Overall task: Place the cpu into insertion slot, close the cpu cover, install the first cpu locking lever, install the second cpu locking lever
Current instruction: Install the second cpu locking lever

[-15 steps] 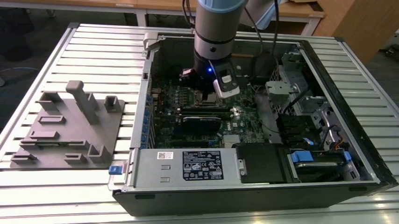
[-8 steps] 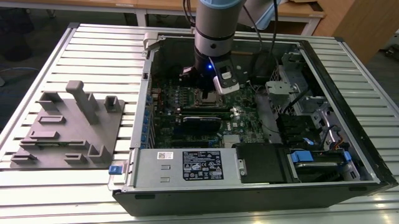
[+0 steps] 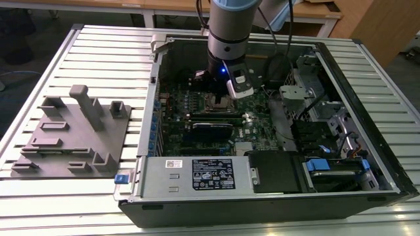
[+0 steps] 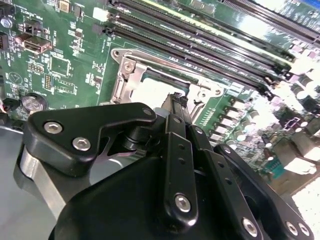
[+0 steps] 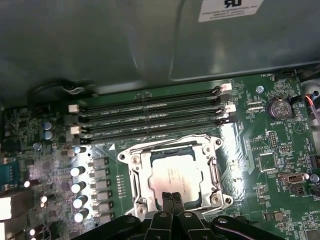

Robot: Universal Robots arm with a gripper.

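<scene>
Overhead, in the exterior view, we see one arm (image 3: 226, 29) reaching down into an open computer case (image 3: 367, 147) lying on a slatted metal table (image 3: 98, 54). Its wrist hangs above the socket area of the green motherboard (image 3: 190, 105). One grey fixture plate (image 3: 69, 135) with upright pegs sits on the table beside the case, toward the exterior view's left, well apart from the arm.

Closer detail comes from the wrist cameras. In the first wrist view we make out the cpu (image 5: 176, 176) lying flat in the insertion slot (image 5: 141, 172), its dull silver top showing through the window of the cpu cover (image 5: 172, 146), which lies down over it. We count four long memory slots (image 5: 150, 117) running side by side just beyond the socket, and a row of small silver capacitors (image 5: 77, 187) along one side of it.

The gripper (image 5: 172, 202) has its two fingertips pressed together with no gap visible, holding nothing, right at the socket's near edge over the chip. The second wrist view shows the black linkage of the gripper (image 4: 175, 107) from behind, its fingers (image 4: 177, 150) meeting at the cover frame.
</scene>
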